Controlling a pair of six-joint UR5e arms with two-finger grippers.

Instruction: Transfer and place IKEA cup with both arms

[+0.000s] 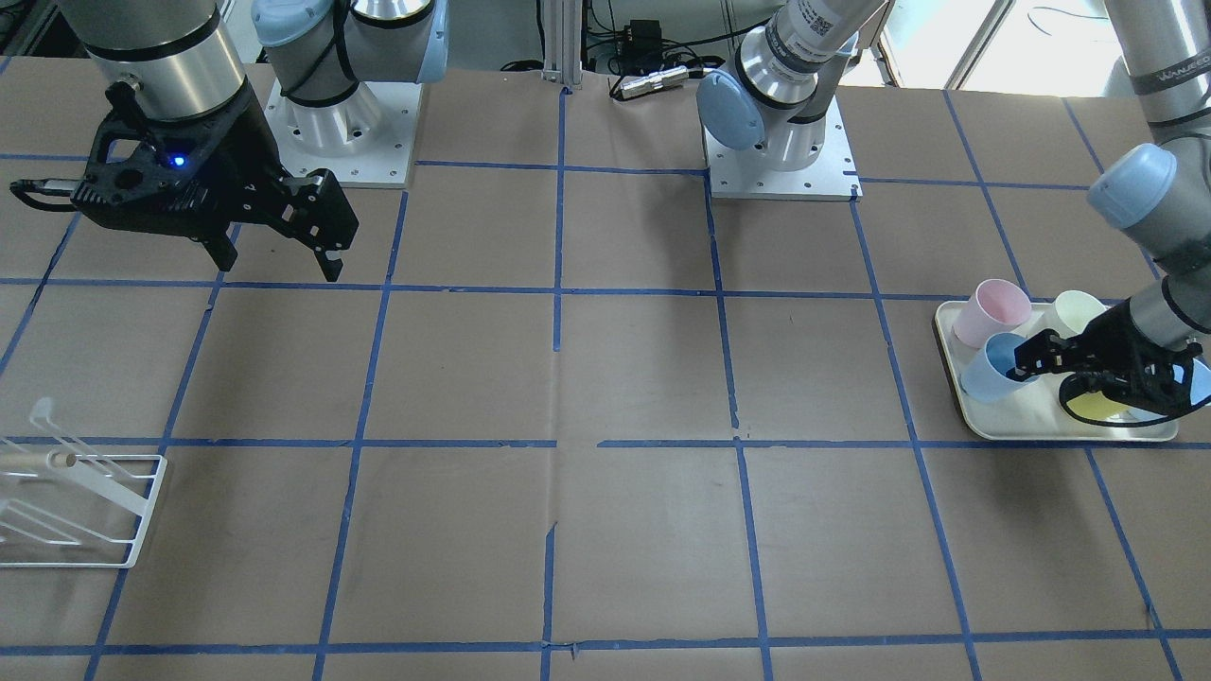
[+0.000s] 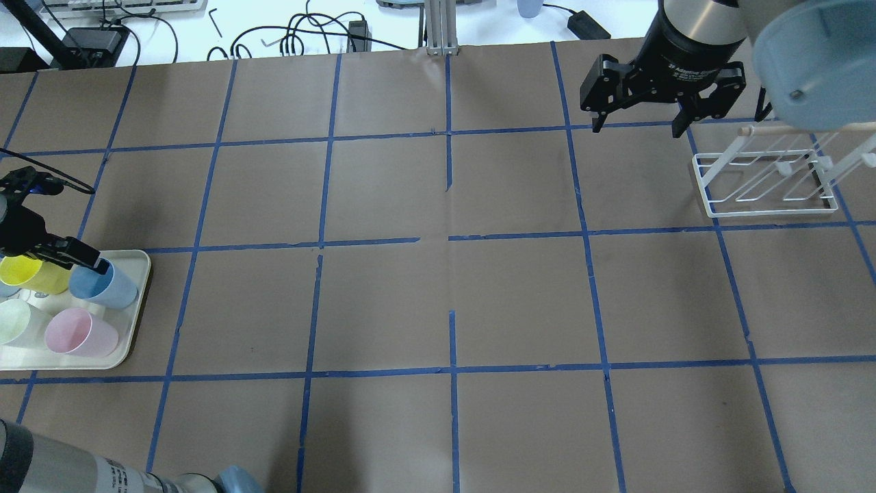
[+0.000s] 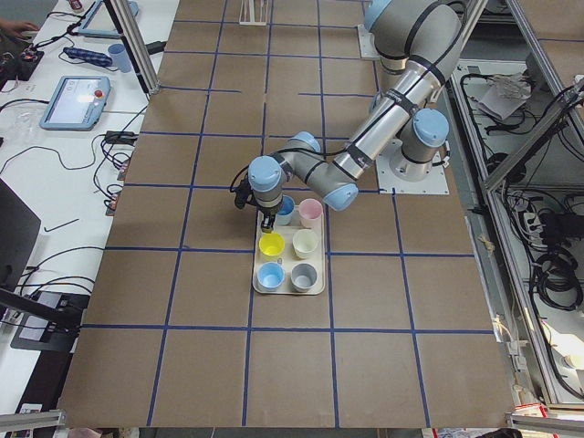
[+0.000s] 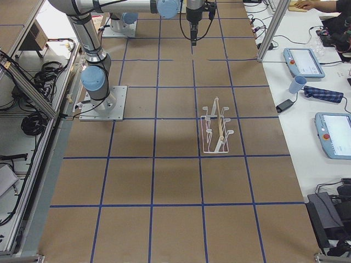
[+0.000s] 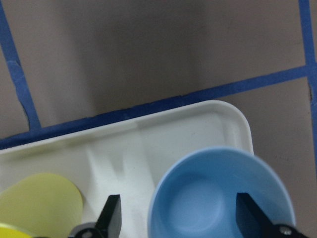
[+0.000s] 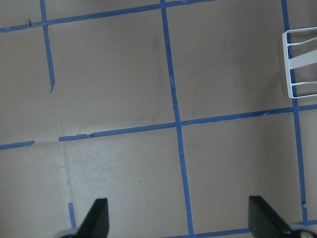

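— What sits on the taped brown table [image 2: 438,294]?
— A white tray [image 2: 133,322] at the robot's left end and a white wire rack [image 2: 773,210] at its right.
— The grippers?
— The right gripper [image 2: 636,127] hangs spread wide and empty near the rack. The left gripper [image 5: 178,220], fingers apart, is low over the tray.
— The IKEA cup [image 5: 218,198]?
— Upright in the tray's corner, right under those parted fingers, not pinched.

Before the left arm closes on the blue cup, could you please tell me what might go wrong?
The left tool is open over the light blue cup, one finger above the gap beside the yellow cup; descending, it might nudge that neighbour. The other finger appears over the cup's mouth, so closing could pinch one wall and tip the cup at the tray's corner.
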